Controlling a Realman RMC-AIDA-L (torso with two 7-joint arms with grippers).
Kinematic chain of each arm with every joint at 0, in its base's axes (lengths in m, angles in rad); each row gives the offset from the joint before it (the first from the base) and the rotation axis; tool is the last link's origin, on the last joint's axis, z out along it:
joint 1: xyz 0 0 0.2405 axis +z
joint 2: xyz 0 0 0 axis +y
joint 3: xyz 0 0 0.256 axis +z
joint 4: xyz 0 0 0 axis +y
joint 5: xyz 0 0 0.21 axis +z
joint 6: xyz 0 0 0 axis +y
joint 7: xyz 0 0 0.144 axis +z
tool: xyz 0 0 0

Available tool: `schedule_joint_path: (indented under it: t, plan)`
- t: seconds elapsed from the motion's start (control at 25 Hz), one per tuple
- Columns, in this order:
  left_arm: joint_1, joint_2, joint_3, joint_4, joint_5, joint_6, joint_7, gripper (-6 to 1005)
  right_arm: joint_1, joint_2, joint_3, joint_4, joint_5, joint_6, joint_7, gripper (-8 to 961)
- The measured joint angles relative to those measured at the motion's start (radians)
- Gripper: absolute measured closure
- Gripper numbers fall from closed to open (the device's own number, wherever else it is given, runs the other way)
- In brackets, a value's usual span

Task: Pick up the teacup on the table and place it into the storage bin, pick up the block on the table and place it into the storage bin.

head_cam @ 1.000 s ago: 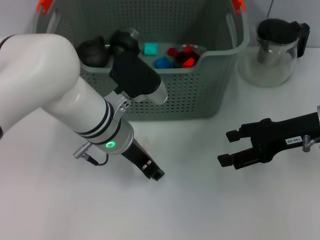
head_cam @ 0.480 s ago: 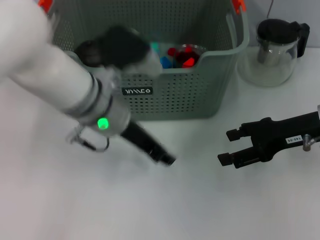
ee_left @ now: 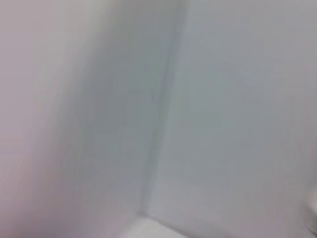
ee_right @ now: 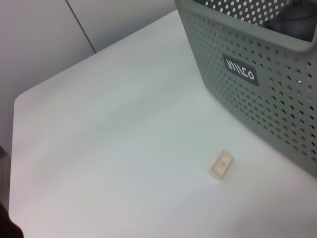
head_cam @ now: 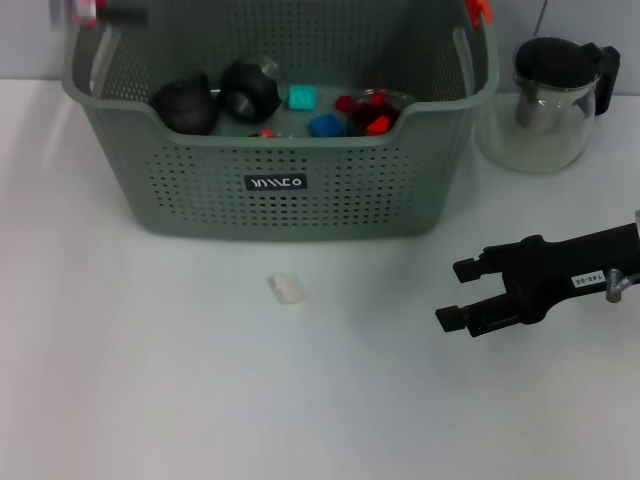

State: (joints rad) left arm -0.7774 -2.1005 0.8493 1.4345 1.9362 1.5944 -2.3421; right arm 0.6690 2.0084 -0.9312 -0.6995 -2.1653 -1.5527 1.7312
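Now pale block (head_cam: 286, 289) on table; right end effector (head_cam: 452, 296) open, empty.

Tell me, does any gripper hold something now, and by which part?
Nothing is held. The right gripper is open and empty over the table; the left gripper is out of view.

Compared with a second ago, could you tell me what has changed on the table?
The left arm has swung up and out of the head view, uncovering a small pale block lying before the storage bin. The right gripper, open, the bin's contents and the teapot stayed put.
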Motion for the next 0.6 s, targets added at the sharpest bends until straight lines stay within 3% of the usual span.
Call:
schedule_joint_path:
  t: [0.12, 0.32, 0.6]
  plan:
    - [-0.026, 0.029, 0.008, -0.099, 0.003, -0.167, 0.065, 555, 0.001, 0.003, 0.000, -0.003, -0.001, -0.001, 0.000, 25]
    - [-0.053, 0.044, 0.052, -0.202, 0.031, -0.327, 0.100, 522, 0.002, 0.004, 0.000, -0.009, -0.002, -0.007, -0.001, 25]
    - [-0.053, 0.042, 0.063, -0.187, 0.045, -0.332, 0.101, 308, 0.003, 0.001, 0.000, -0.010, -0.002, -0.007, -0.005, 25]
